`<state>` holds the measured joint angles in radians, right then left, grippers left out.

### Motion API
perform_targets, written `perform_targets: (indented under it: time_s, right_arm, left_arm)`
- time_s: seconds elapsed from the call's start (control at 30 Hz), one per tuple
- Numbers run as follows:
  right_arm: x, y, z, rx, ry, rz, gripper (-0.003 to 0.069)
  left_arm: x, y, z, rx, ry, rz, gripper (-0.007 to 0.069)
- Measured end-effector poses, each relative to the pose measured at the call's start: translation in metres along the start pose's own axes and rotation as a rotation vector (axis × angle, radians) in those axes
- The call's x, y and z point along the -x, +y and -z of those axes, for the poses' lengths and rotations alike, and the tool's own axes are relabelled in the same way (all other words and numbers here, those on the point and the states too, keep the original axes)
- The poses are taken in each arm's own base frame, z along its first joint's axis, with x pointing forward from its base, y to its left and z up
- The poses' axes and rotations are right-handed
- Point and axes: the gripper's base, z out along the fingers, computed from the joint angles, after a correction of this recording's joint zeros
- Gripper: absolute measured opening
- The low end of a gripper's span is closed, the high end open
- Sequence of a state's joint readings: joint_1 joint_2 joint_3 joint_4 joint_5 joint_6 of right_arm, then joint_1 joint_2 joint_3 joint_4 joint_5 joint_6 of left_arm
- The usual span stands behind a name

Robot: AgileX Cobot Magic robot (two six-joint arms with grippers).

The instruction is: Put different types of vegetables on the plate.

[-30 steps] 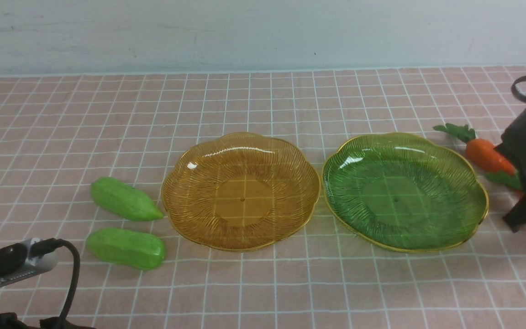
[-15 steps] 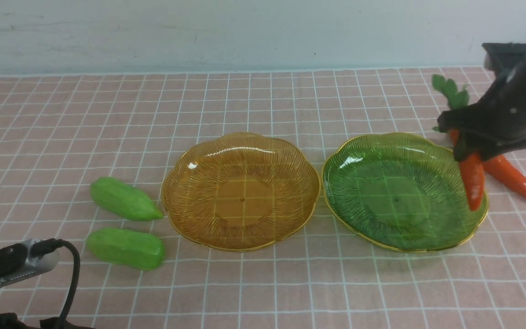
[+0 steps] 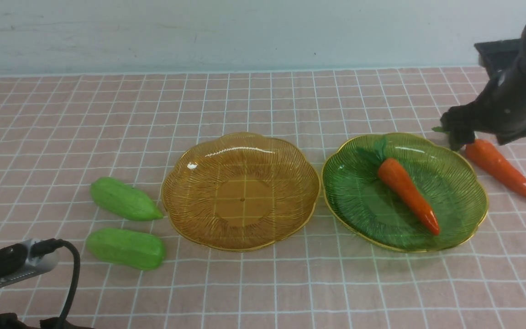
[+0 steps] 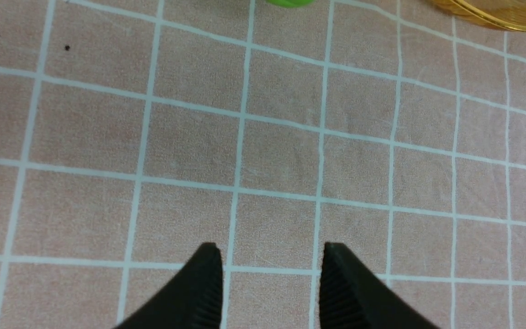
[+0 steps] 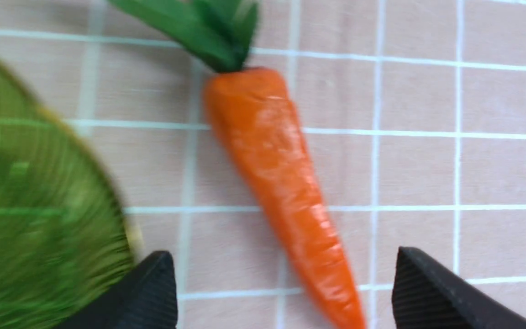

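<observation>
The right end effector (image 3: pixel 457 132) was blurred and hid the leafy top of the outer carrot (image 3: pixel 502 170); the left arm (image 3: pixel 12 265) was cut off.

Two carrots (image 3: pixel 408 195), two gourds (image 3: pixel 126 248).

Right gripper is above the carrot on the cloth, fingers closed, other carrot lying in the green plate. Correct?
Not quite: the right gripper's fingers are wide apart, not closed, as the right wrist view shows. The rest holds.
</observation>
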<state>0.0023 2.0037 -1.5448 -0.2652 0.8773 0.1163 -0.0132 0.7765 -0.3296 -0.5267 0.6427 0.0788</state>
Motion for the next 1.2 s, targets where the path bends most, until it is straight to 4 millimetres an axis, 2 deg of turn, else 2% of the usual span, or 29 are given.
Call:
perform_targets:
  time_s: [0.2,0.43,0.5,0.63,0.77,0.9,1.07,1.1,1.13,1.2]
  right_arm:
    - [-0.008,-0.006,-0.043,-0.054,0.047,0.065,0.058]
    - [-0.015,-0.002,-0.068,-0.057,0.084,0.097,0.0561]
    - [-0.014,-0.002,-0.069,-0.06,0.078,0.102,0.0526]
    - [-0.013,-0.003,-0.068,-0.067,0.095,0.1,0.0354]
    - [-0.004,-0.006,-0.054,-0.094,0.147,0.098,0.0179]
    - [0.018,-0.008,-0.024,-0.115,0.171,0.076,0.019]
    - [0.042,0.0,0.018,-0.023,0.101,-0.004,0.019]
    - [0.05,0.011,0.039,0.069,0.051,-0.041,0.019]
    - [0.05,0.013,0.041,0.082,0.049,-0.045,0.019]
    - [0.05,0.038,0.064,0.249,0.035,-0.071,0.019]
  left_arm:
    - [0.0,0.0,0.0,0.0,0.001,0.0,0.0281]
    - [0.0,0.0,0.0,-0.005,0.002,0.006,0.0281]
    - [0.0,0.0,0.0,-0.005,0.002,0.007,0.0281]
    - [0.0,-0.001,0.0,-0.006,0.001,0.008,0.0281]
    - [0.0,-0.001,0.0,-0.006,0.002,0.008,0.0281]
    - [0.0,-0.001,0.0,-0.007,0.002,0.009,0.0281]
    - [0.0,-0.001,0.0,-0.007,0.002,0.009,0.0281]
    - [0.0,-0.001,0.0,-0.007,0.002,0.009,0.0281]
    - [0.0,-0.001,0.0,-0.007,0.002,0.009,0.0281]
    - [0.0,-0.001,0.0,-0.007,0.002,0.01,0.0281]
